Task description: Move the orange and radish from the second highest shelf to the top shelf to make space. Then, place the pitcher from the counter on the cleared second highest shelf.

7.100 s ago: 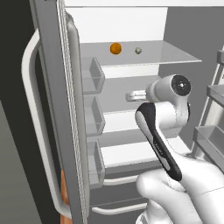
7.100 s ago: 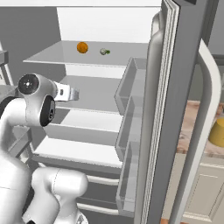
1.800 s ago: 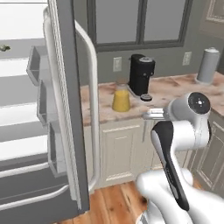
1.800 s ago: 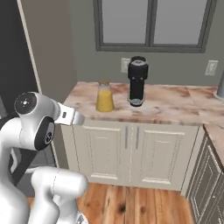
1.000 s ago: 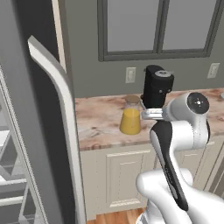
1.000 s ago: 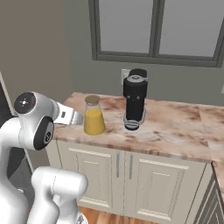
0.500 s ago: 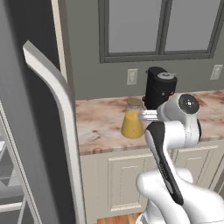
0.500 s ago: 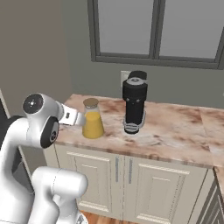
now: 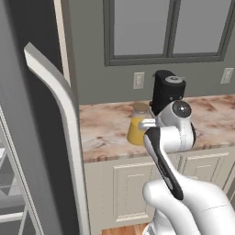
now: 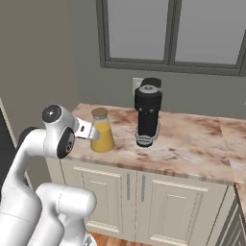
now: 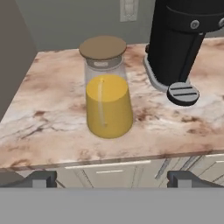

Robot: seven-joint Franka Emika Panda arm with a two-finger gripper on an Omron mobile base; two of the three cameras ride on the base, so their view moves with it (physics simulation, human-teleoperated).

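Open hand (image 11: 111, 179), seemingly short of pitcher (image 11: 108, 94).

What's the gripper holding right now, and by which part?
Nothing. The gripper is open, with its fingertips wide apart in front of the counter edge. The pitcher stands untouched on the counter beside the coffee machine.

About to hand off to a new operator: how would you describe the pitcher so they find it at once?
Look at the mottled beige-pink counter under the window. Near its left end stands the pitcher, a clear jug holding amber-yellow liquid under a flat round tan lid. Its only close neighbour is the taller black coffee machine, to its right in the right base view.
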